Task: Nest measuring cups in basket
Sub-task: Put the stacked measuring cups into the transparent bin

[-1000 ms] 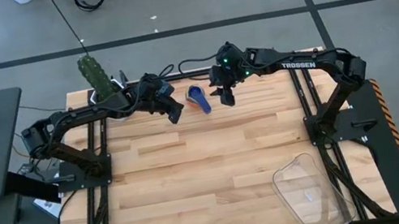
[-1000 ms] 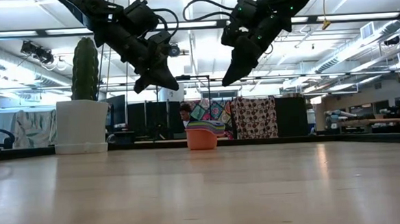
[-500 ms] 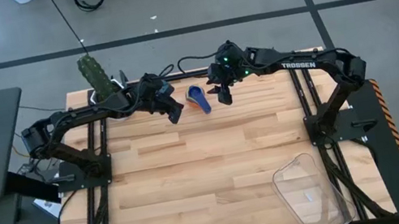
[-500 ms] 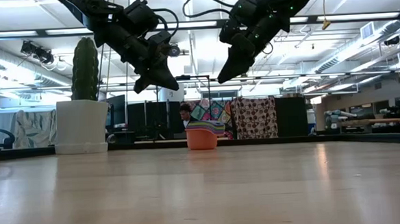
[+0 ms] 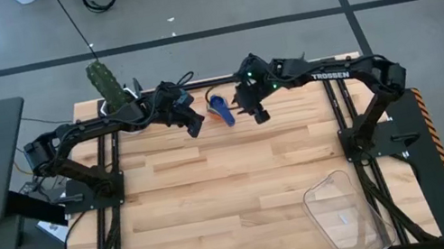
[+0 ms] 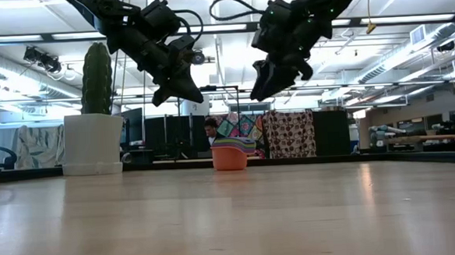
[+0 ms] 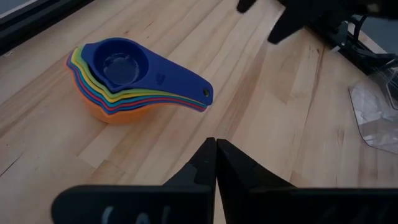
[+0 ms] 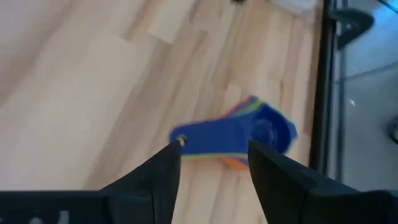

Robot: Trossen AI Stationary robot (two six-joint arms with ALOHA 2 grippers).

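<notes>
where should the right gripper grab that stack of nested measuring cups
Probably by the fanned handles, coming straight down from above. The measuring cups sit nested and upright on the table, with flat handles jutting out one side. The right gripper is open above them; the left gripper is shut nearby.

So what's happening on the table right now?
The measuring cups sit nested in one stack on the wood at the table's far edge, dark blue on top, orange at the bottom. The right pincer hangs open above the stack's handles, not touching. The left pincer waits shut beside it, empty. The basket lies at the near right corner, apparently empty.
</notes>
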